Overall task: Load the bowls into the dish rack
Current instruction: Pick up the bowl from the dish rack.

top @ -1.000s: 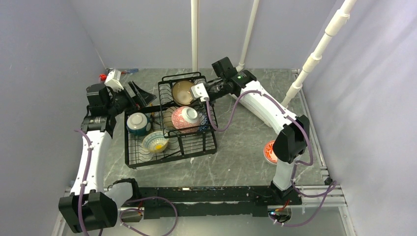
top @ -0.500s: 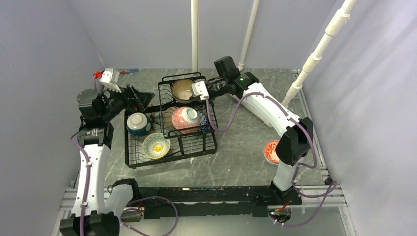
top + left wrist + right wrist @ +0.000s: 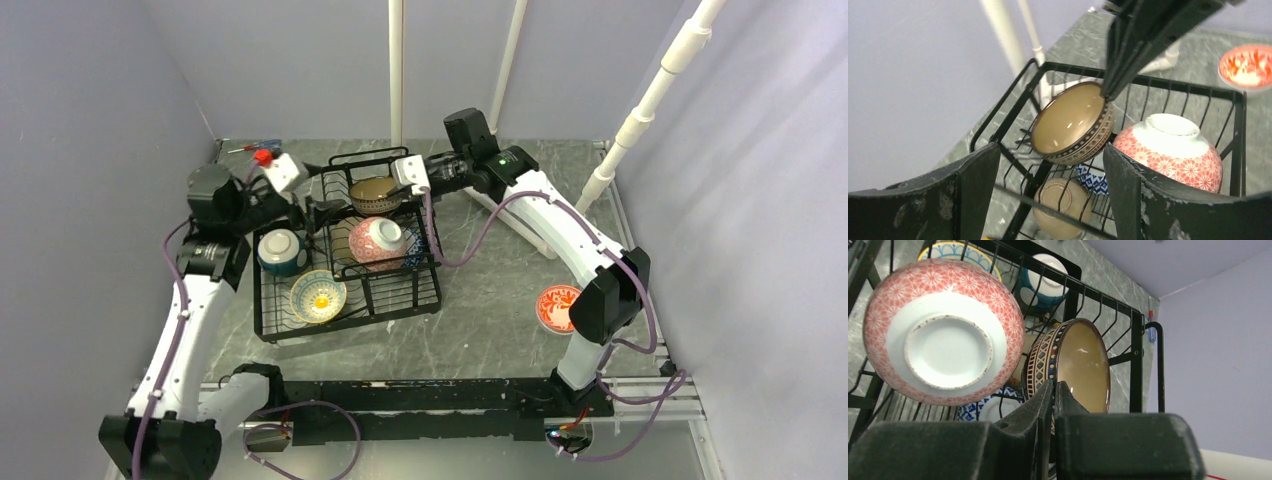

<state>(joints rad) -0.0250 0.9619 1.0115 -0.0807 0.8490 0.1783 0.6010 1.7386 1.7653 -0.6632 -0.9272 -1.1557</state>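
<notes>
The black wire dish rack (image 3: 400, 300) stands mid-table. In its upper basket a brown patterned bowl (image 3: 375, 193) stands on edge, and my right gripper (image 3: 405, 189) is shut on its rim (image 3: 1054, 390). A pink-red bowl (image 3: 378, 240) lies upside down beside it, over a blue-white zigzag bowl (image 3: 979, 411). A teal bowl (image 3: 281, 250) and a yellow dotted bowl (image 3: 318, 296) sit in the lower tray. My left gripper (image 3: 320, 205) hangs open at the basket's left side, empty, facing the brown bowl (image 3: 1073, 122). A beige bowl (image 3: 1058, 205) lies under the basket.
A red-patterned bowl (image 3: 556, 306) sits on the table right of the rack, near the right arm's elbow. White poles (image 3: 396, 70) rise behind the rack. A small red and blue item (image 3: 262, 152) lies at the back left corner.
My left arm has risen a little and turned its wrist beside the upper basket, its jaws narrowing slightly. The right gripper has kept hold of the brown bowl and tipped it more on edge.
</notes>
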